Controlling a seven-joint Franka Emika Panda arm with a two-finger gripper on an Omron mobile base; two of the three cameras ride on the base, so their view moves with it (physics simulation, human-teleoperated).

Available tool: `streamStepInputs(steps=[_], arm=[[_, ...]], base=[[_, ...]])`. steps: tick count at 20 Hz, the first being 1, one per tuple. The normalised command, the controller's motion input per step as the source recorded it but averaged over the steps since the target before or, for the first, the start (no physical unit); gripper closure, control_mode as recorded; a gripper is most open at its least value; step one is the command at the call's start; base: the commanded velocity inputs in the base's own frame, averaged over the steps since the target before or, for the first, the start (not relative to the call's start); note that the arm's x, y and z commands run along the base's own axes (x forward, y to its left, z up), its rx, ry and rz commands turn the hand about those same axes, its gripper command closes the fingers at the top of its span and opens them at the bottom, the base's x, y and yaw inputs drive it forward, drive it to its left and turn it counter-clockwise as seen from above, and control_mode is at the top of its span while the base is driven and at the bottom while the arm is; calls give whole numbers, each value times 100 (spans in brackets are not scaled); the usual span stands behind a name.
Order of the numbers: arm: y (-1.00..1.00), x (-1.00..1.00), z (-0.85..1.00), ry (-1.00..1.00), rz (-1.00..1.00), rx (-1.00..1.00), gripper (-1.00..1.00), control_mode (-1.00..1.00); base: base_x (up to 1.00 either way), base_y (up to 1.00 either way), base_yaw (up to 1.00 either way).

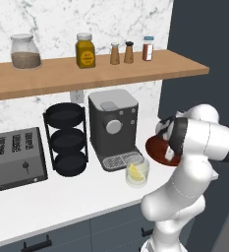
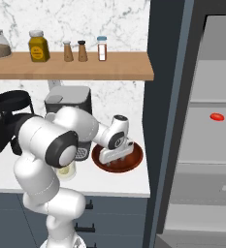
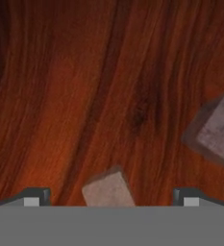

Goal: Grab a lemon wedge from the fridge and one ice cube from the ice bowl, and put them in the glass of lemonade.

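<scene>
Hovering low inside the bowl [image 2: 134, 162], the tool [image 3: 111, 199] is standing with its jaws wide apart and gripping nothing. One ice cube [image 3: 108, 190] is lying between the two tips, a little nearer the left one, resting on the red-brown wood. A second cube [image 3: 218, 132] is sitting off to the right, apart from the first.

Lemon wedge [image 1: 134, 171] is already floating in the glass [image 1: 137, 173], which is standing on the surface just beside the bowl, in front of the coffee machine [image 1: 114, 129]. Fridge [image 2: 216, 126] is standing open at the right, a small red item [image 2: 217, 116] on a shelf.

Risks, as judged from here:
- cube is small and slick-looking; closing off-centre is likely to push it sideways instead of clamping it
- tips pressing down too far are likely to scrape the bowl floor or tilt the bowl
- a weak pinch could be dropping the cube on the short carry to the glass
- the arm's elbow is hanging close over the glass; a wide swing could be knocking it
</scene>
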Motion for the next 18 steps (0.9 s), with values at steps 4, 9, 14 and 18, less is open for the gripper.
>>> streamStepInputs(steps=[4,9,14,18], arm=[[0,8,-5,0,0,0,-100,-100],[0,1,-28,0,0,0,-100,-100],[0,0,-15,0,0,0,-100,-100],[0,0,0,0,0,0,-100,-100]], base=[[0,0,0],[0,0,0],[0,0,0],[0,0,0]])
